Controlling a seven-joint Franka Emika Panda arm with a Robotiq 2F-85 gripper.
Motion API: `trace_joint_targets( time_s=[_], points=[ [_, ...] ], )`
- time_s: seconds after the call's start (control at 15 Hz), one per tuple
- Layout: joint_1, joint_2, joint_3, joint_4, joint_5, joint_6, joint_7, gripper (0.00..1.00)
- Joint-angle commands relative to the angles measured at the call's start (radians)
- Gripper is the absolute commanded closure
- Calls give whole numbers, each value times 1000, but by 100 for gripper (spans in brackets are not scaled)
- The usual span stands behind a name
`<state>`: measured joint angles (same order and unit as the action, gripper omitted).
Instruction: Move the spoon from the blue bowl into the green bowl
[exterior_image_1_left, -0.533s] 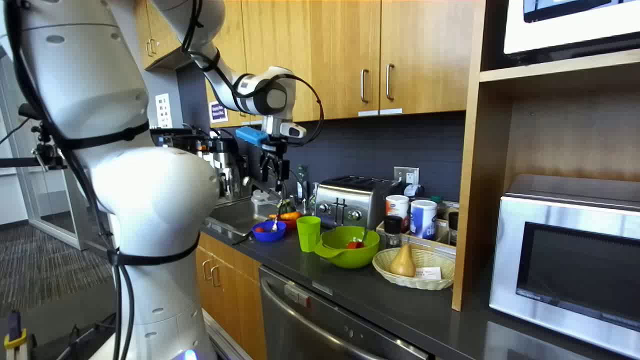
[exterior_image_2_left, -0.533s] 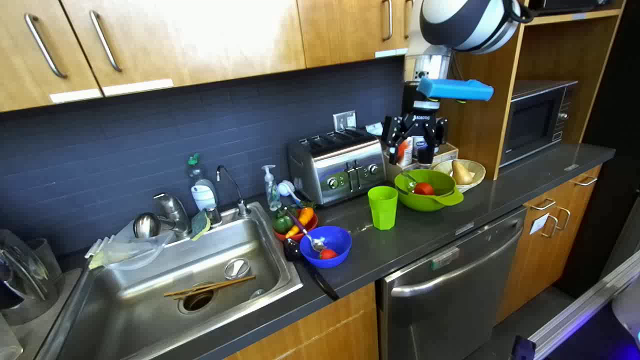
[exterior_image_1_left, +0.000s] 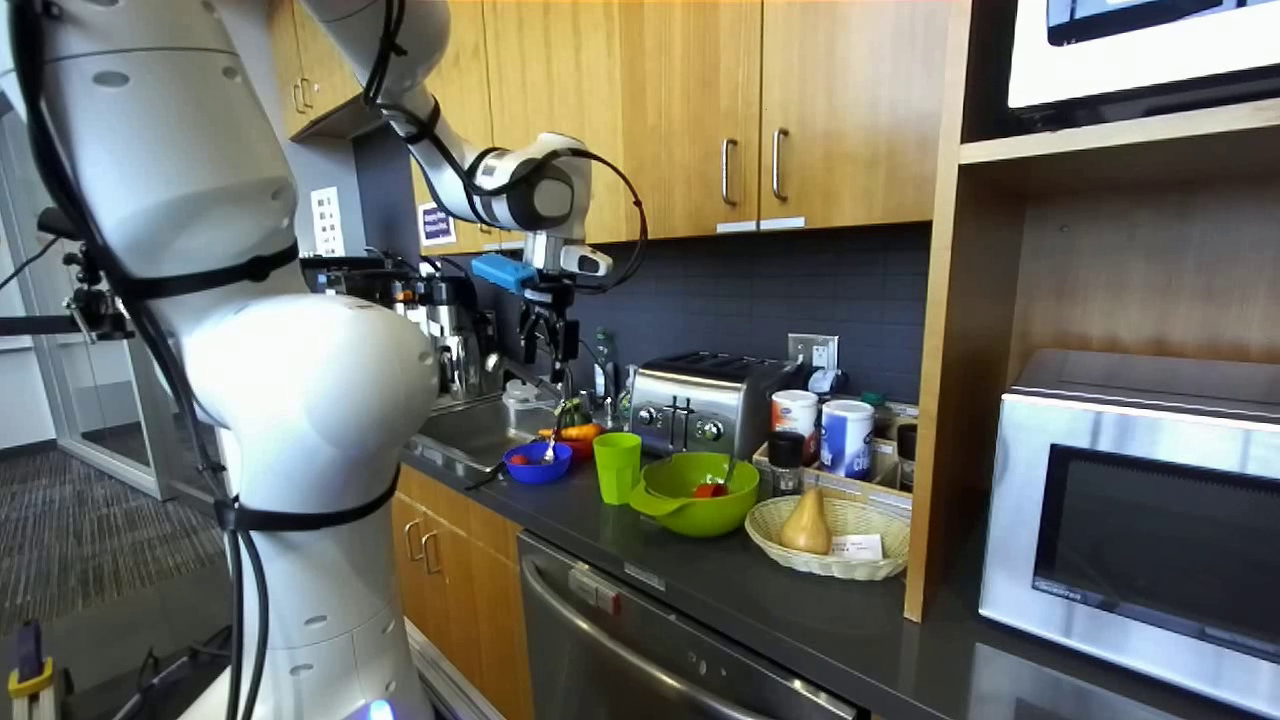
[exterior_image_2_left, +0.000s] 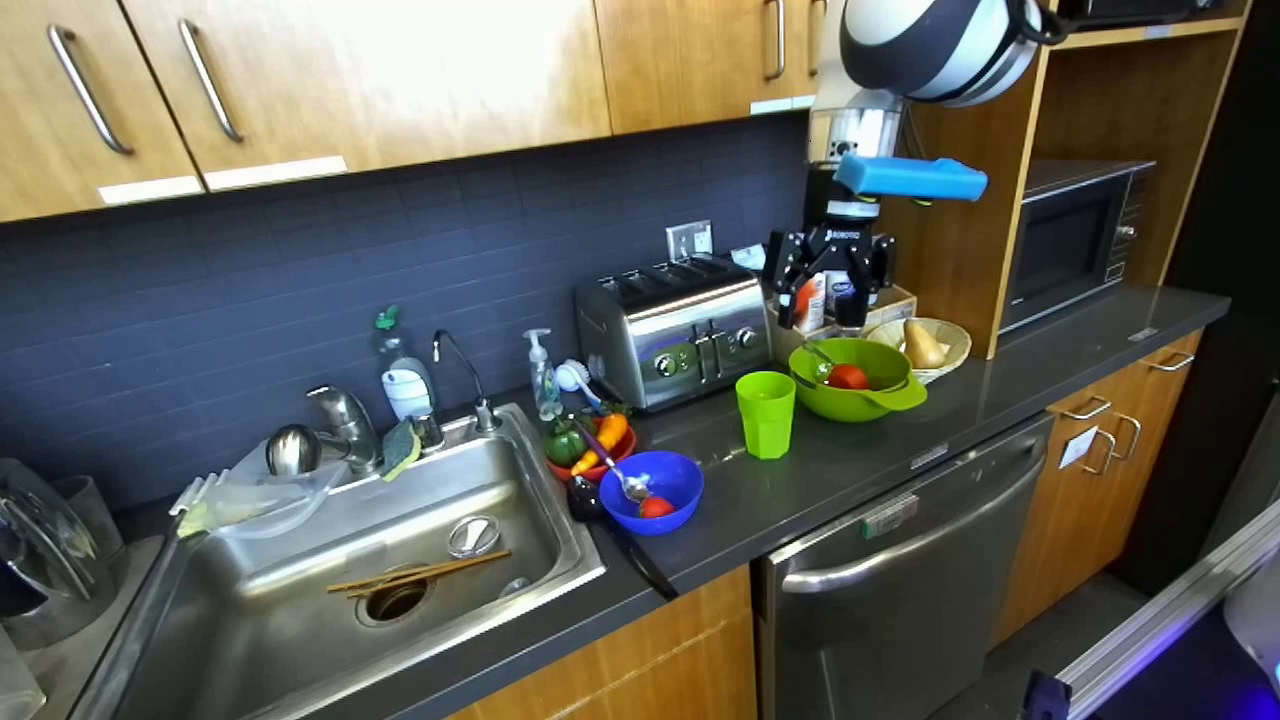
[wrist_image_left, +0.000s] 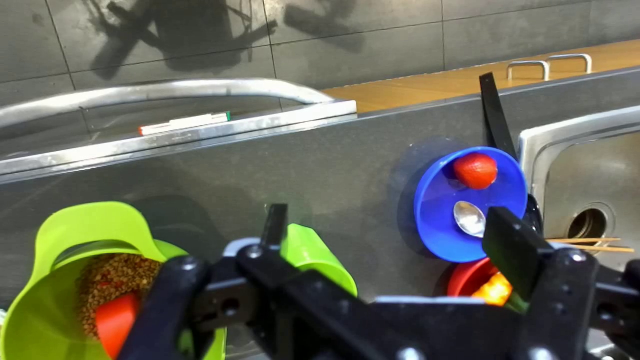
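1. Since a moment earlier, no shift is being detected: the smooth white arm (exterior_image_1_left: 300, 370) and its black gripper (wrist_image_left: 392, 230) are being held in the same pose, the latter higher than the faceted lime-green cup (exterior_image_2_left: 767, 420).
2. The jaws are being kept spread wide, and nothing is being gripped between the fingertips (wrist_image_left: 510, 245).
3. The spoon (wrist_image_left: 470, 219), its oval metal head shining, is being cradled in the smooth, round blue bowl (wrist_image_left: 435, 210), on the sink (exterior_image_2_left: 260, 620) side of the cup; its thin purple handle is being leaned over the rim.
4. A glossy red round thing (wrist_image_left: 476, 170) is also being held there.
5. On the cup's sink side too, nearer the wall (exterior_image_2_left: 480, 260), orange and green vegetable shapes (exterior_image_2_left: 612, 432) are being held in a red bowl (wrist_image_left: 462, 280).
6. On the cup's opposite side, coarse brown grains (wrist_image_left: 107, 280) and a red thing (wrist_image_left: 116, 320) are being contained in the wide green bowl (exterior_image_1_left: 700, 520), with a looped handle being carried on its curved wall.
7. By the wall behind the cup, space is being taken up by a boxy steel toaster (exterior_image_2_left: 690, 340).
8. Farther from the cup than the green bowl, a tan pear-shaped thing (exterior_image_1_left: 806, 522) is being held in a pale woven basket (exterior_image_1_left: 830, 567).
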<state>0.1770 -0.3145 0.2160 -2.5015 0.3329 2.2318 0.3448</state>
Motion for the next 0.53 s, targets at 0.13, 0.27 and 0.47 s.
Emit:
trace_joint_targets(
  time_s=[0.13,0.27,0.47],
  points=[
    [6,13,6,7,-3,14,7,0],
    [17,38,30,22,-23,38,10,0],
    [30,75,73,42,-87,83,28,0]
  ],
)
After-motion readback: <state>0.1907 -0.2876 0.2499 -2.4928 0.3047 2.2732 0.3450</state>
